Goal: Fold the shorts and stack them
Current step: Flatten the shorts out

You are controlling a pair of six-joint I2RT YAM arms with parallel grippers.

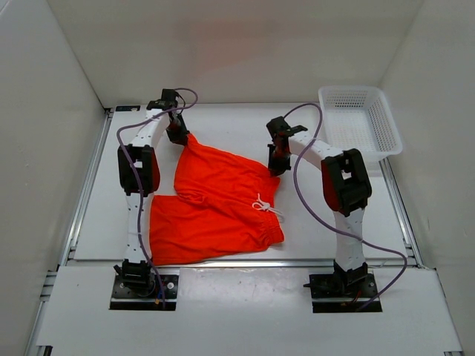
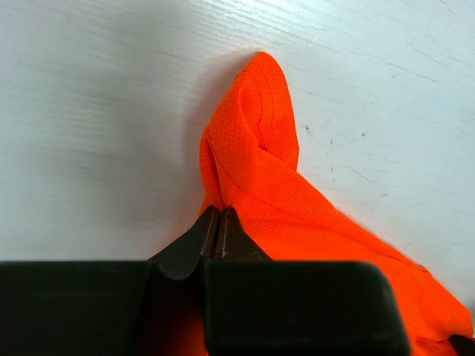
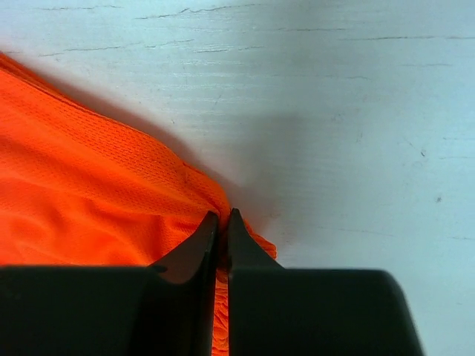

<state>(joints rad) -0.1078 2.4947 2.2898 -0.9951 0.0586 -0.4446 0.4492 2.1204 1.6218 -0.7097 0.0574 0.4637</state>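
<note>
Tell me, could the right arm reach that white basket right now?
Probably yes: the basket sits near the right gripper, nothing between, though the gripper is clamped on the shorts.

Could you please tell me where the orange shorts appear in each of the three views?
Top external: shorts spread at centre.
Left wrist: shorts' bunched corner at centre, pinched in the left tool.
Right wrist: shorts fill lower left, edge pinched in the right tool.
Shared landmark: the white table.
</note>
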